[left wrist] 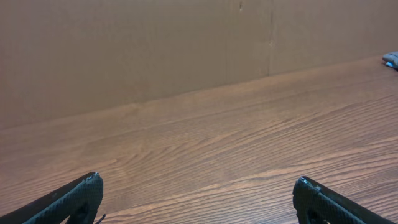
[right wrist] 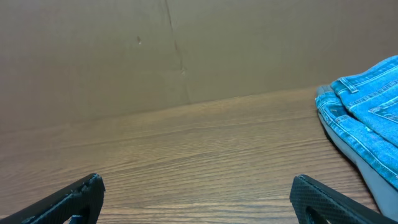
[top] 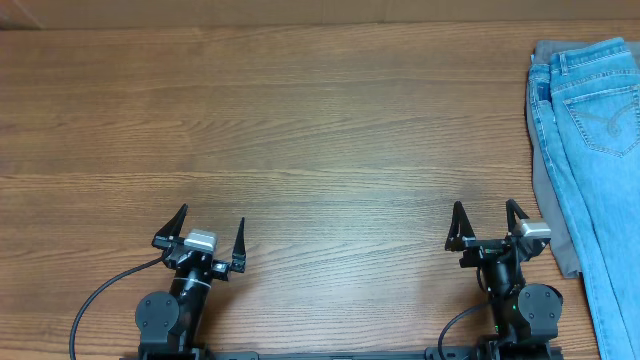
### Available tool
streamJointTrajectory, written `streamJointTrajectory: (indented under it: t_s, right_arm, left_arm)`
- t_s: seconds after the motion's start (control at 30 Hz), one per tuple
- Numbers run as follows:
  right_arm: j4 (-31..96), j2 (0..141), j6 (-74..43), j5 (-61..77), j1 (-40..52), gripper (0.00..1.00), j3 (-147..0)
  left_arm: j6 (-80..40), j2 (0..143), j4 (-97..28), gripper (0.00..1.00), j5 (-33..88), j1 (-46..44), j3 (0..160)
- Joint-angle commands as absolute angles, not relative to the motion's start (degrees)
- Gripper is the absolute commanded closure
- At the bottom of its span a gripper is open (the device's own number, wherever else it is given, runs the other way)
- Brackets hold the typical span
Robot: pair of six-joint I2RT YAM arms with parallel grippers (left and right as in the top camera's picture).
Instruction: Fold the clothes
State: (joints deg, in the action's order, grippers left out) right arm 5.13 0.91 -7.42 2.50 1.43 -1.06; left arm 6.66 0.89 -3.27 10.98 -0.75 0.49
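Light-blue denim jeans (top: 598,150) lie along the right edge of the table, waistband at the far end, a curve-stitched back pocket facing up. Grey trousers (top: 556,225) lie under them, showing along their left side. The jeans also show at the right of the right wrist view (right wrist: 367,112), and as a small bit at the far right of the left wrist view (left wrist: 391,59). My left gripper (top: 211,227) is open and empty near the front edge at the left. My right gripper (top: 488,220) is open and empty, a little left of the clothes.
The wooden table (top: 300,130) stretches between and beyond the grippers. A brown cardboard wall (left wrist: 155,43) stands behind its far edge. A black cable (top: 100,300) runs from the left arm's base.
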Motion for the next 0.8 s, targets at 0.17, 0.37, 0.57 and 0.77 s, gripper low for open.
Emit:
streamJointTrajectory:
  t_s: [0.17, 0.37, 0.57, 0.77]
  right_arm:
    - [4.71, 0.56, -7.05, 1.78, 1.17, 0.00, -0.47]
    - [4.71, 0.56, -7.05, 1.78, 1.17, 0.00, -0.47]
    - [4.71, 0.56, -7.05, 1.78, 1.17, 0.00, -0.49]
    - [1.34, 0.56, -8.67, 3.79, 1.17, 0.00, -0.47]
  left_arm:
    - [8.14, 0.32, -3.18, 0.00, 11.86, -0.36, 0.27]
    - [8.14, 0.32, -3.18, 0.00, 11.86, -0.36, 0.27]
    - [8.14, 0.32, -3.18, 0.00, 11.86, -0.36, 0.27]
    - [8.14, 0.32, -3.18, 0.00, 11.86, -0.36, 0.27]
